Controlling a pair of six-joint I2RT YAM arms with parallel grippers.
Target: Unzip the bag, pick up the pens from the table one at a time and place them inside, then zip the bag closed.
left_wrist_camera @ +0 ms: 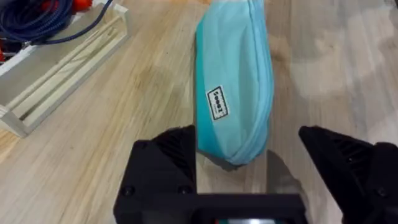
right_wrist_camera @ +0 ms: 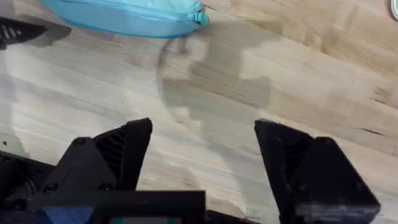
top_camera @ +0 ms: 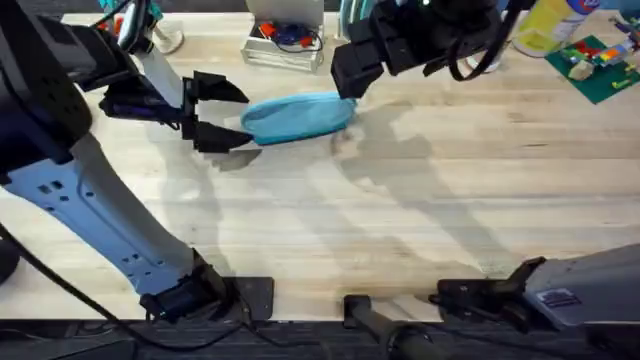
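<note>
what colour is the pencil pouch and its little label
The pencil pouch is teal-blue; its small label is white with dark lettering. Clearest in the left wrist view.

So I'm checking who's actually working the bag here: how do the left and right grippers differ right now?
The left gripper sits at the bag's end, fingers open on either side of it; the right gripper hangs above bare table, the bag farther off. In the overhead view, the left gripper reaches in from the bag's left side, the right from its far right end. Both are black, open and hold nothing.
</note>
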